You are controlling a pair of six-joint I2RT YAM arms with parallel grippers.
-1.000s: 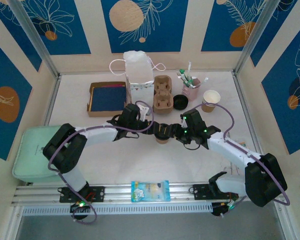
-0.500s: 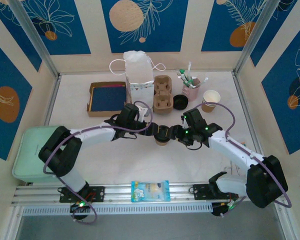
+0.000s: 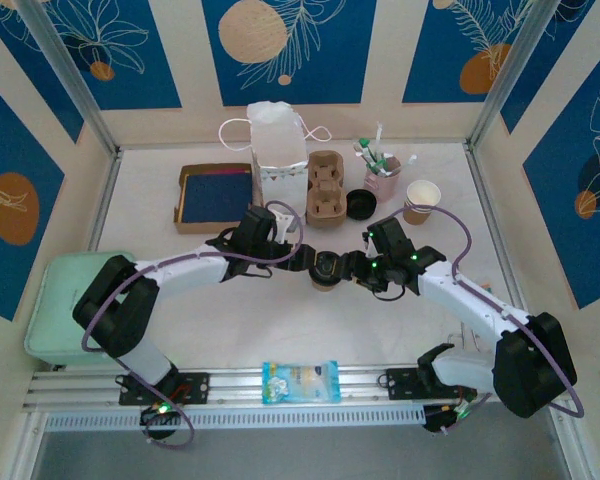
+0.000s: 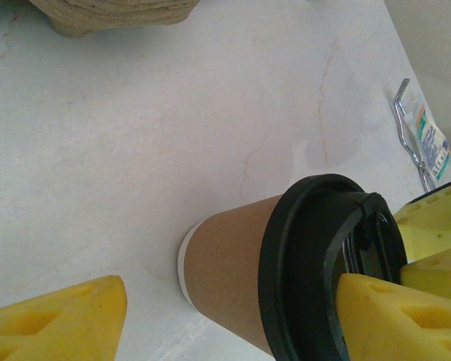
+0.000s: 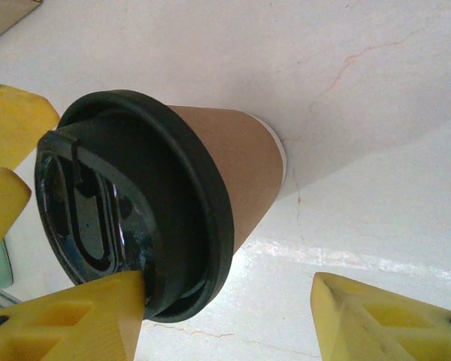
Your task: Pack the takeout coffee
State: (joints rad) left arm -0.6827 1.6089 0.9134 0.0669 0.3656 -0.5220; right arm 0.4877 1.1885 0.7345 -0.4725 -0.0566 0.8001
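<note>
the small kraft-brown paper cup point(image 3: 325, 272), capped with a black plastic sip lid point(image 5: 128, 203), stands upright on the white, faintly veined table point(image 3: 230, 320) near its middle. it is just in front of the moulded pulp cup carrier point(image 3: 325, 190) and the white paper bag with handles point(image 3: 277, 150) beside that. so the coffee is not yet packed; it sits on bare table between the two arms.

the left gripper point(image 3: 304, 261) reaches in from the left and the right gripper point(image 3: 353, 268) from the right, both at lid height rather than round the body. in the left wrist view one yellow foam finger point(image 4: 395, 320) lies against the lid's top edge while its partner is well apart from the cup wall, so these jaws are released and clasp nothing. the right wrist view reads alike: one yellow finger point(image 5: 68, 323) touches the lid rim, the other stands clear with table showing between. neither tool grasps the cup.

my reading is that the tips sit on the lid from both sides because that is how a lid gets pressed home, with the table under the cup taking the push. moving it to the carrier or bag would call for a grip round the body. a squeeze too near the rim could pop the lid.

farther back stand a pink cup of stirrers point(image 3: 382, 180) and an open brown paper cup point(image 3: 421, 203).
</note>
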